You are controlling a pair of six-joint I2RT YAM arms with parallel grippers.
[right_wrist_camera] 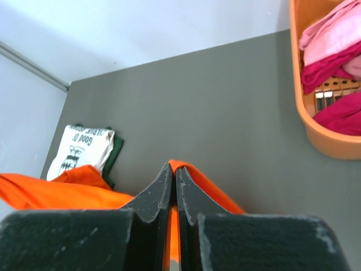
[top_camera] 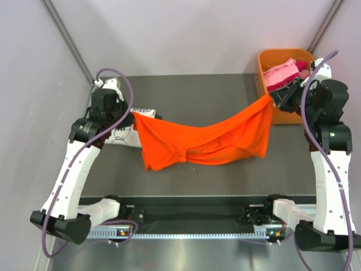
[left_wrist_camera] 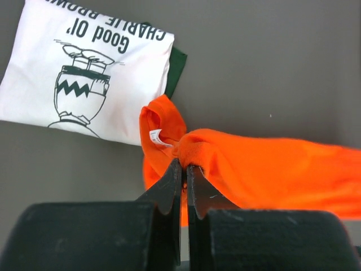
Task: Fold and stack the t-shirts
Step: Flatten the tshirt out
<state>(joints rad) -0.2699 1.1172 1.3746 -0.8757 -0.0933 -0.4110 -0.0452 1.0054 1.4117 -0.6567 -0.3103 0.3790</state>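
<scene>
White soft cloth t-shirt with a black cartoon drawing and lettering (left_wrist_camera: 84,73) lies folded flat on the grey table (top_camera: 203,96), far to the left of the rigid orange plastic bin (top_camera: 261,70). A dark green folded garment (left_wrist_camera: 176,70) peeks out from under its edge on the bin's side, so we judge that a stack of two has been started.

Next toward the bin, our left gripper (left_wrist_camera: 181,164) has its black fingers pressed together on a bunched corner of the plain bright orange t-shirt (top_camera: 203,141), near the small white neck label.

From there the orange shirt hangs as a sagging span toward the bin, held up at both ends and not yet folded. Its lower edge droops toward the table; we cannot tell whether it touches.

Right at the bin's left wall, our right gripper (right_wrist_camera: 173,168) is likewise clamped on the shirt's other end, with a strip of orange cloth showing between the closed fingers.

Inside the bin lie pale pink t-shirts (right_wrist_camera: 333,34) and magenta t-shirts (right_wrist_camera: 338,113), loosely heaped.

We judge the task to be partly done: two pieces are folded and stacked far left of the bin, the orange one must be laid flat, folded and added, and the bin's heap remains after that.
</scene>
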